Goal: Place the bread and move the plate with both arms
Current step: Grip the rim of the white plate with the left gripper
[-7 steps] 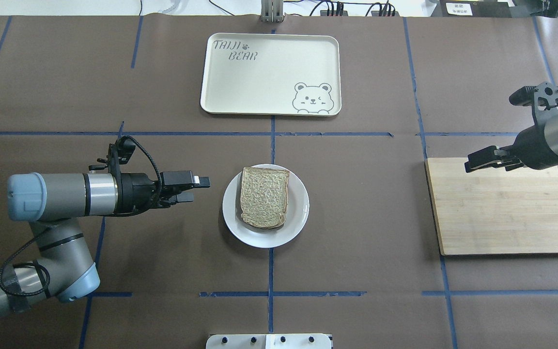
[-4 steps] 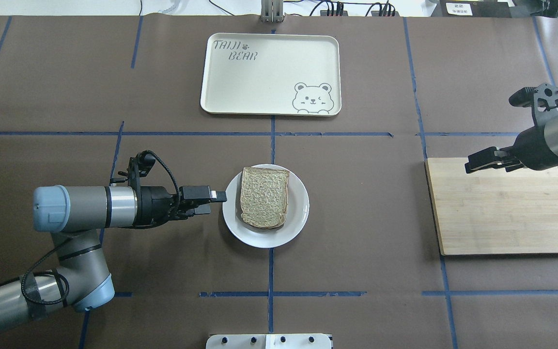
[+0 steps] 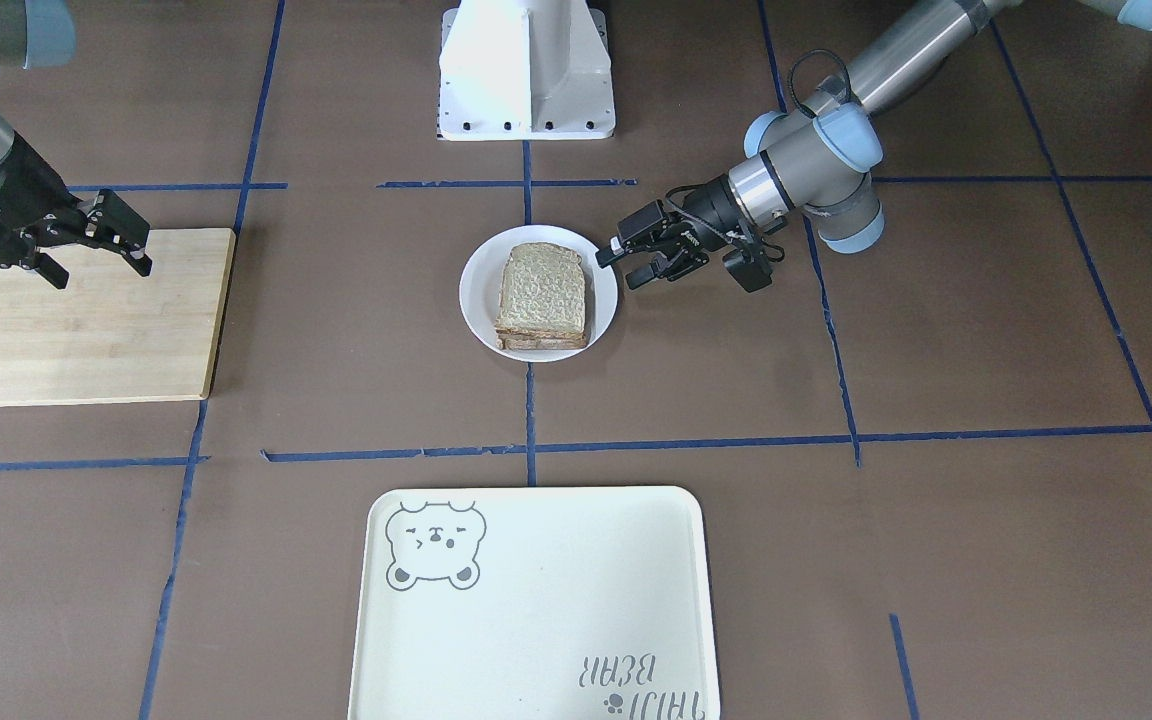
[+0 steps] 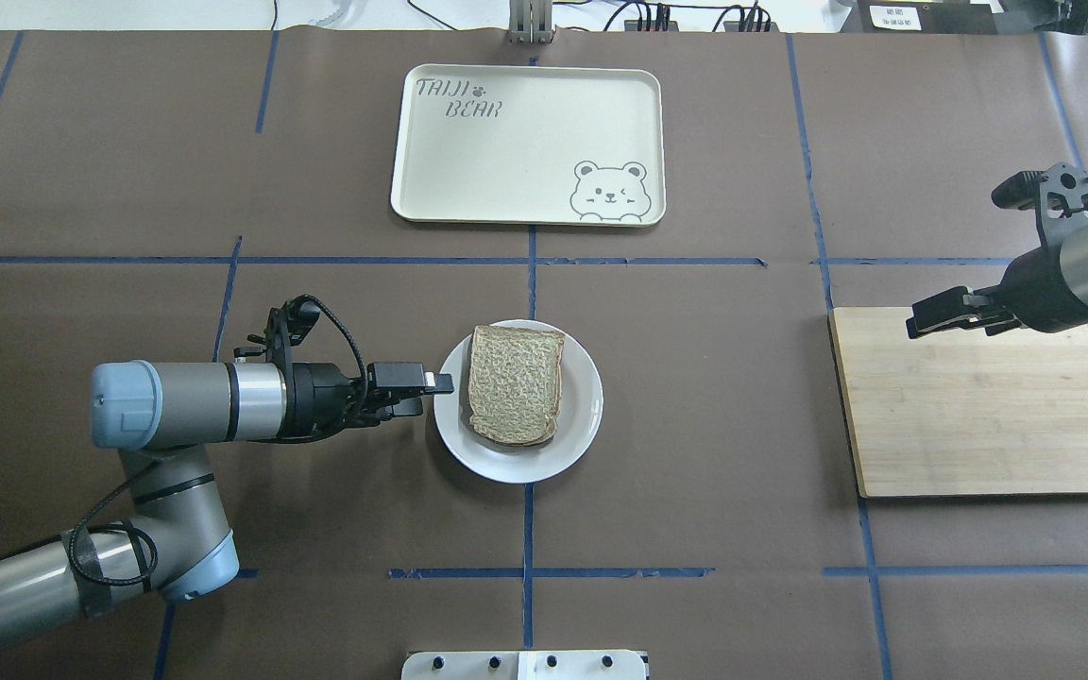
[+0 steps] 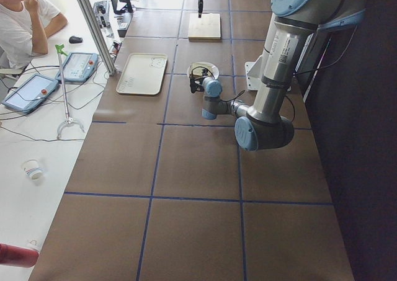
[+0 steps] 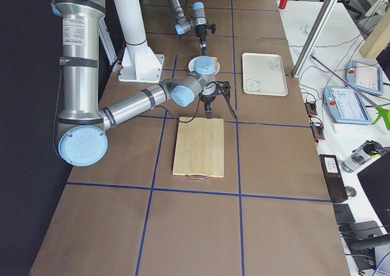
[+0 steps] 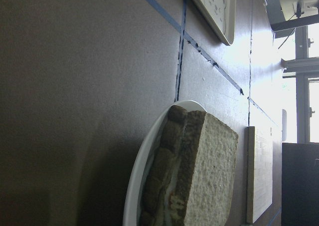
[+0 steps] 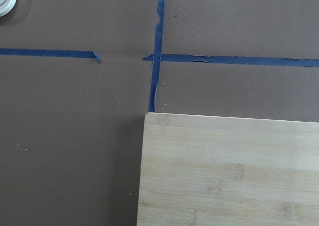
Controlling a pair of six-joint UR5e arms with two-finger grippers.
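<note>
The bread (image 4: 516, 382) lies on the white plate (image 4: 582, 430) at the table's middle, and also shows in the front view (image 3: 542, 295). In the left wrist view the bread (image 7: 212, 171) tops a stack on the plate (image 7: 137, 181). My left gripper (image 4: 435, 392) is open and held slanting down at the plate's left rim, with one finger above the rim; the front view shows it too (image 3: 621, 266). My right gripper (image 4: 912, 326) is open and empty over the far left corner of the wooden board (image 4: 969, 406).
A cream bear-print tray (image 4: 525, 142) lies beyond the plate, near the far edge. The wooden board (image 3: 76, 320) sits at the robot's right and fills the lower right of the right wrist view (image 8: 224, 171). The white pedestal base (image 3: 526, 70) stands in front of the plate, at the near edge.
My left gripper has moved right across the table to the plate's left rim. The right arm, the plate and the bread have not moved.
</note>
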